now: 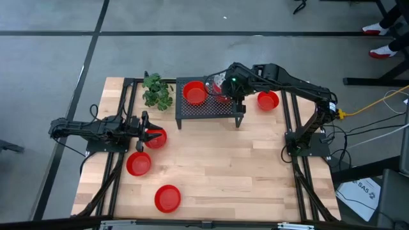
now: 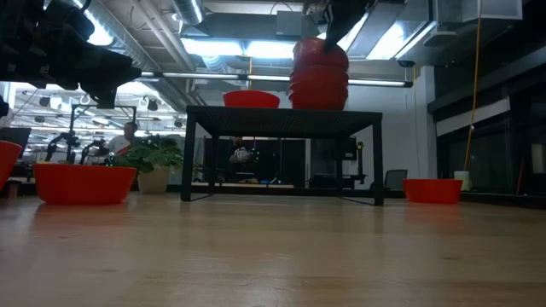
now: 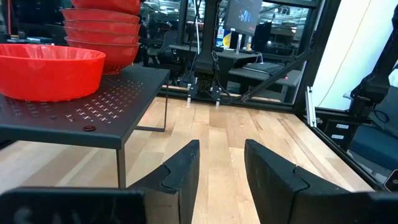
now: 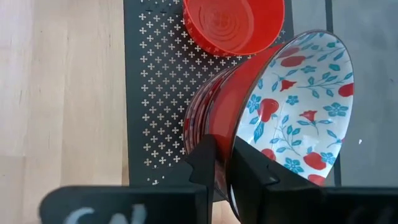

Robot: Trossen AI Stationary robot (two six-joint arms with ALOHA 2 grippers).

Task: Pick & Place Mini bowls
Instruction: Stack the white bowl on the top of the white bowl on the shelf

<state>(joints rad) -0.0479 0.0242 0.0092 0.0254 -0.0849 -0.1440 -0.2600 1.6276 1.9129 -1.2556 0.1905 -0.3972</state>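
right hand (image 4: 222, 163) | fingers barely parted astride top bowl (image 4: 298, 106) rim | tilted bowl may slide off stack (image 2: 319, 75) | left hand (image 3: 221, 168) open, empty

One black perforated metal stand (image 1: 208, 108), bearing one single glossy red round bowl (image 1: 195, 93) and one stack of bowls (image 2: 320, 75); stack count unclear. Four more red bowls on the wooden tabletop (image 1: 217, 160). One green leafy plant (image 1: 156, 91).
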